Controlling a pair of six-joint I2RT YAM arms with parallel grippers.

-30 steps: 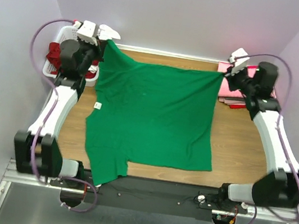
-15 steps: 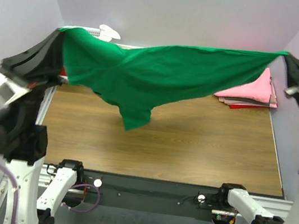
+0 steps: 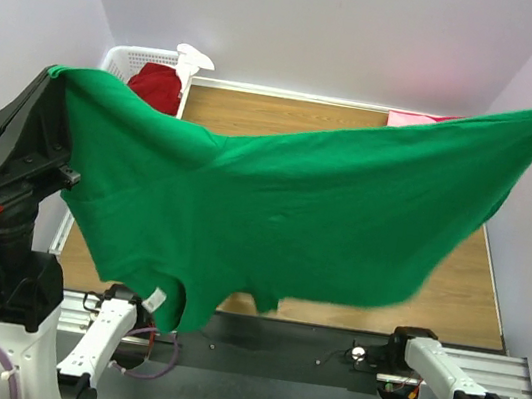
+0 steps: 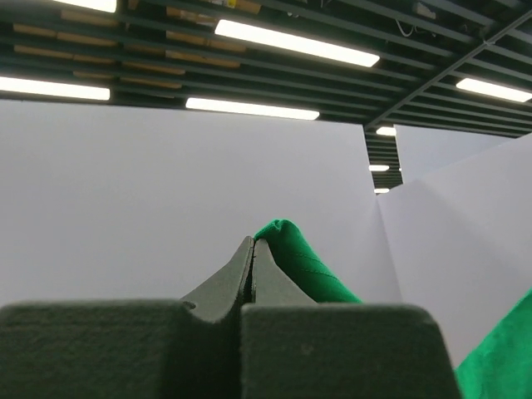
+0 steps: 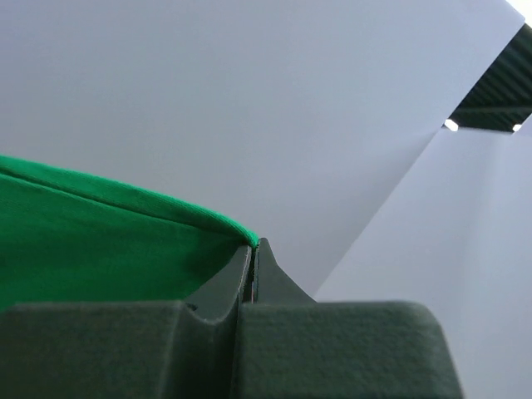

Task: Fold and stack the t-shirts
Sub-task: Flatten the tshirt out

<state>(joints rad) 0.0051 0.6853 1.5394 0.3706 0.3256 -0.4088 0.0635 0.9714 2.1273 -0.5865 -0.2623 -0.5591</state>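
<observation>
Holding the green t-shirt (image 3: 274, 211) aloft, spread wide above the bench (image 3: 299, 119) and touching it nowhere visible. Pinched by one corner in the left claw (image 4: 253, 243), tips pressed together on a small hump of green cloth. Pinched by the opposite corner in the right claw (image 5: 253, 243), tips likewise together, right on the hem.

Stretched with its long axis left to right across the whole bench, sagging from both claws toward the near edge, with the white neck tag (image 3: 155, 300) dangling at the bottom left. Hanging below and between the two claws, so no nearer to one arm than the other. Probably best lowered evenly, both ends together, for a flat lay-down.

Seen only from above: the full spread of the cloth, the dark red t-shirt (image 3: 156, 84) in the white basket (image 3: 116, 58) at the far left, and a sliver of the pink t-shirts (image 3: 415, 120) at the far right. Seen only from the wrists: the actual bite on the fabric, hidden overhead by the cloth itself. No bench in those views, only walls and ceiling lights.
</observation>
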